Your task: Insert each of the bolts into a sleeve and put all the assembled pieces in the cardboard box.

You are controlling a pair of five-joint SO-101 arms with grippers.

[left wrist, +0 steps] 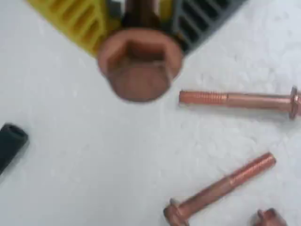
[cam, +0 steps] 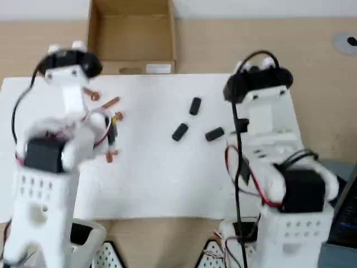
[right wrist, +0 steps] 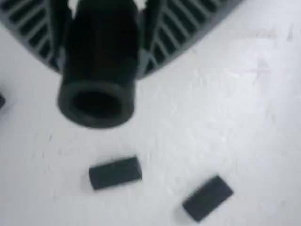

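My left gripper (left wrist: 141, 12), with one yellow and one dark finger, is shut on a copper bolt (left wrist: 140, 63) whose hex head faces the camera. Loose bolts (left wrist: 237, 100) (left wrist: 221, 188) lie on the white mat below it, and in the high view this gripper (cam: 111, 133) hangs by the bolt cluster (cam: 110, 102). My right gripper (right wrist: 103, 28) is shut on a black sleeve (right wrist: 96, 101), its open bore toward the camera. Three more sleeves (right wrist: 115, 173) (right wrist: 208, 197) lie flat on the mat. The cardboard box (cam: 131, 39) stands open at the back.
A white mat (cam: 156, 173) covers the table between the arms. Sleeves (cam: 194, 106) (cam: 180, 132) lie mid-mat. A black sleeve end (left wrist: 10, 141) shows at the left wrist view's edge. Wooden tabletop (cam: 312, 50) surrounds the mat; a dark object (cam: 343, 218) sits at the right edge.
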